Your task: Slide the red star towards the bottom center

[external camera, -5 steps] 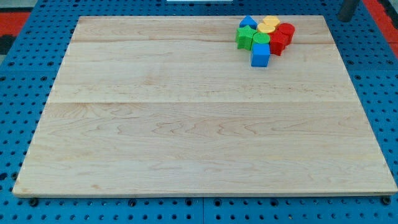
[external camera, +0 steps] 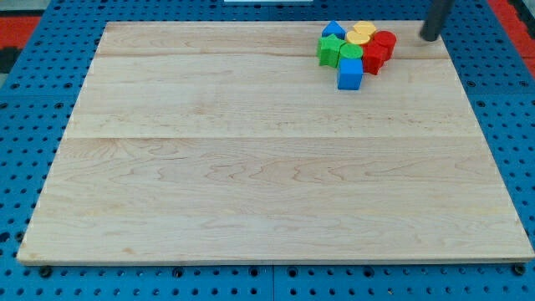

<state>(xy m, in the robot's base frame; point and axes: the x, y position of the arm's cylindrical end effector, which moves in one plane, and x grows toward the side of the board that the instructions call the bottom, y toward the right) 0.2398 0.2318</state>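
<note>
The red star (external camera: 373, 57) sits in a tight cluster of blocks near the view's top right of the wooden board (external camera: 251, 167). It touches a red cylinder (external camera: 384, 42) above it and a green block (external camera: 350, 53) on its left. My tip (external camera: 429, 37) is at the board's top edge, to the right of the cluster and apart from it, slightly above the red cylinder's level.
The cluster also holds a green star (external camera: 329, 48), a blue triangle-like block (external camera: 333, 31), two yellow blocks (external camera: 360, 33) and a blue cube (external camera: 350, 74) at its lower edge. Blue pegboard surrounds the board.
My tip has moved left and down, from off the board's top right corner onto its top edge, closer to the cluster. The blocks have not moved.
</note>
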